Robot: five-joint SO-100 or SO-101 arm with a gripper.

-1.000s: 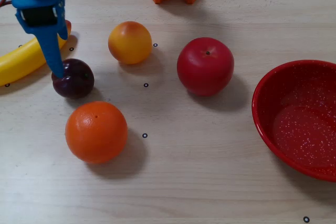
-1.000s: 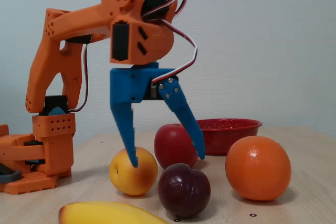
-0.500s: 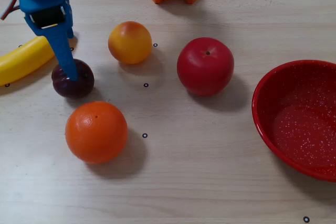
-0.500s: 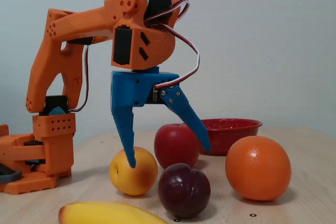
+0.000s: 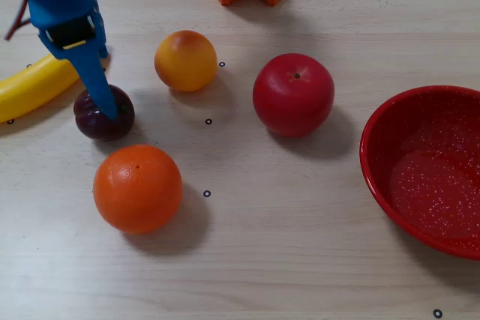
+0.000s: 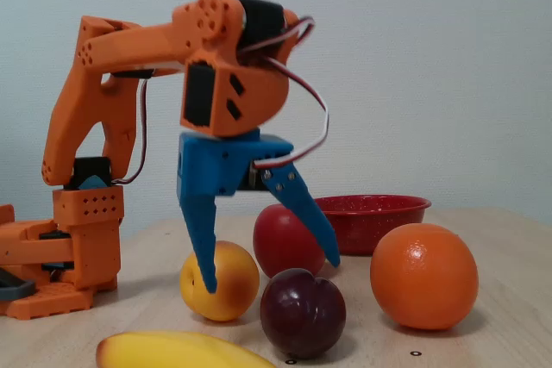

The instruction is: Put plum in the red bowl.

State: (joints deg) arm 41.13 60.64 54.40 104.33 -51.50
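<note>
Fixed view shows the end effector point(image 6: 269, 275) spread wide above the plum point(image 6: 303, 313) — the reach step — so next, likely, lower and clamp before crossing to the red bowl point(image 5: 424, 168).

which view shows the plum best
The fixed view: the plum sits whole and unobstructed in front. In the overhead view a blue finger of the open gripper covers part of it.
</note>
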